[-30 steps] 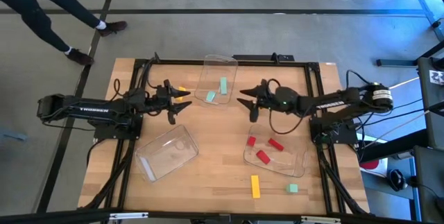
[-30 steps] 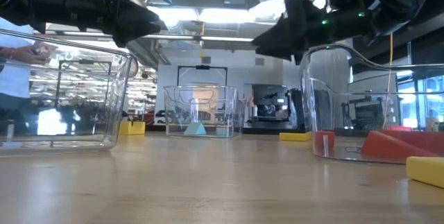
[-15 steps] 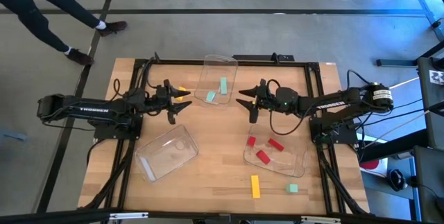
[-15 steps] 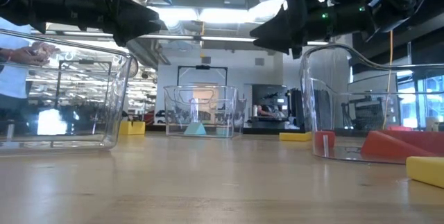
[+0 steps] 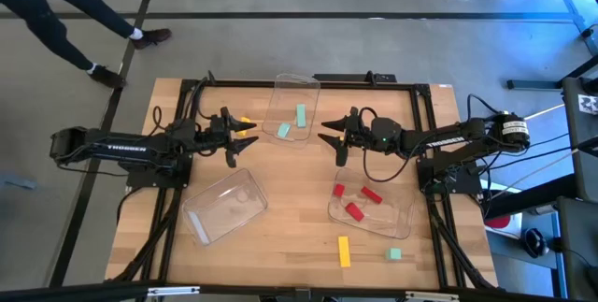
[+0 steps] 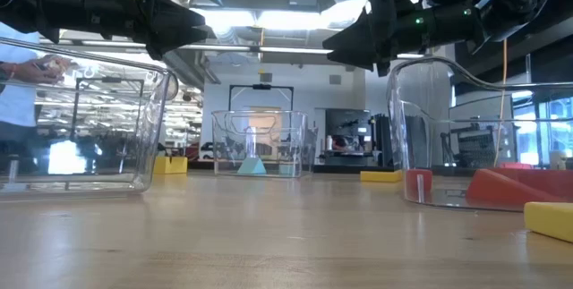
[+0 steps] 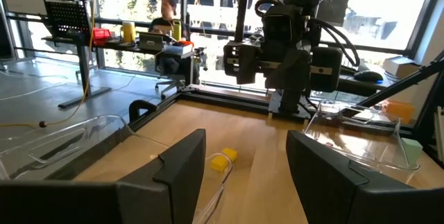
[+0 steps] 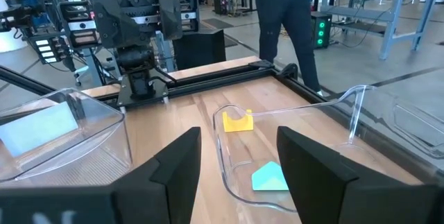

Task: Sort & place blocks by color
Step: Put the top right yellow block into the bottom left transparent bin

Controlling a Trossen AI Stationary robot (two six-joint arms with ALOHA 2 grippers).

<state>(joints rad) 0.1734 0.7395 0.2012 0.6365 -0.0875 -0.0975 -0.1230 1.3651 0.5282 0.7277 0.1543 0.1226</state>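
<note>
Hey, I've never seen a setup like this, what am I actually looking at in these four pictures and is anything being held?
These are two dark robot arms at a wooden table. One picture looks straight down from above, one sits level with the table top, and two come from cameras on the arms' wrists.

On the table lie three clear plastic trays. The far tray holds two mint green blocks, the right tray holds three red blocks, and the left tray looks empty. Loose on the wood are a yellow bar, a mint cube and a yellow block near the left arm.

The left tool and the right tool both hover open above the table, holding nothing.
</note>
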